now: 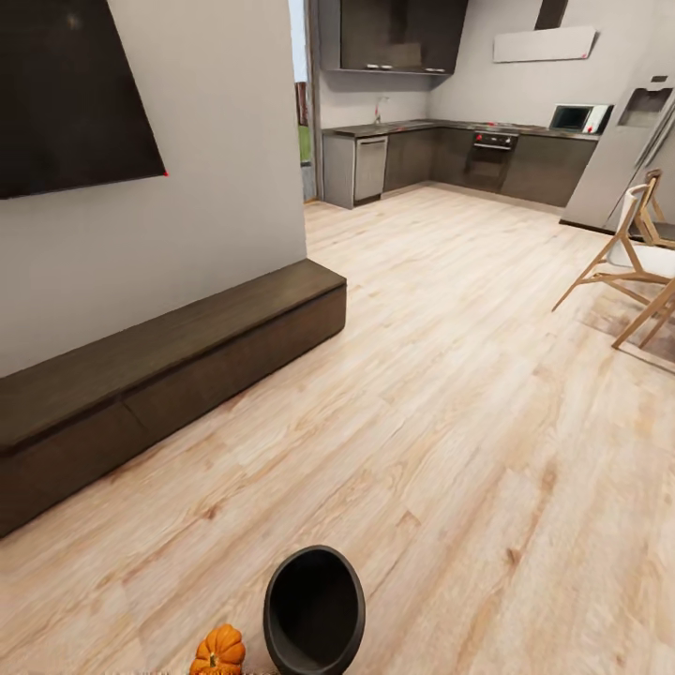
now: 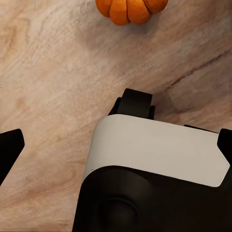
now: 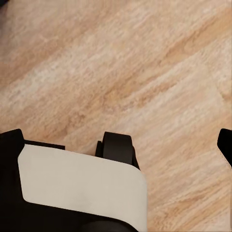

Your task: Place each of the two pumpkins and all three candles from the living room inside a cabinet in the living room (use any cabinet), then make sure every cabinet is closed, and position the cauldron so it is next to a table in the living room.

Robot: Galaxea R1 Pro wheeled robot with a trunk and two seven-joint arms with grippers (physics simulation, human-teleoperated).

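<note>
Head view: the cabinet (image 1: pixel 159 375), a long, low dark-brown unit, runs along the grey wall at left with all flat fronts flush and closed. A dark panel (image 1: pixel 75 89) hangs on the wall above it. On the light wood floor (image 1: pixel 450 412) at the lower edge of the view sits the cauldron (image 1: pixel 313 611), a black rounded vessel with its opening facing the camera. One pumpkin (image 1: pixel 218 651), orange and ribbed, rests on the floor just beside the cauldron, on its left; contact between the two cannot be determined. Wooden chairs (image 1: pixel 633 267) stand at right, and kitchen units (image 1: pixel 450 159) line the far wall.

Left wrist view: the left gripper (image 2: pixel 116 140) points down at the floor, its two dark fingertips (image 2: pixel 10 147) spread wide apart and gripping nothing. The pumpkin (image 2: pixel 130 9) lies on the floor beyond the robot's white-and-black base (image 2: pixel 154 154).

Right wrist view: the right gripper (image 3: pixel 116 140) is likewise spread wide above bare floor, unloaded, with the base (image 3: pixel 82 183) below it.
</note>
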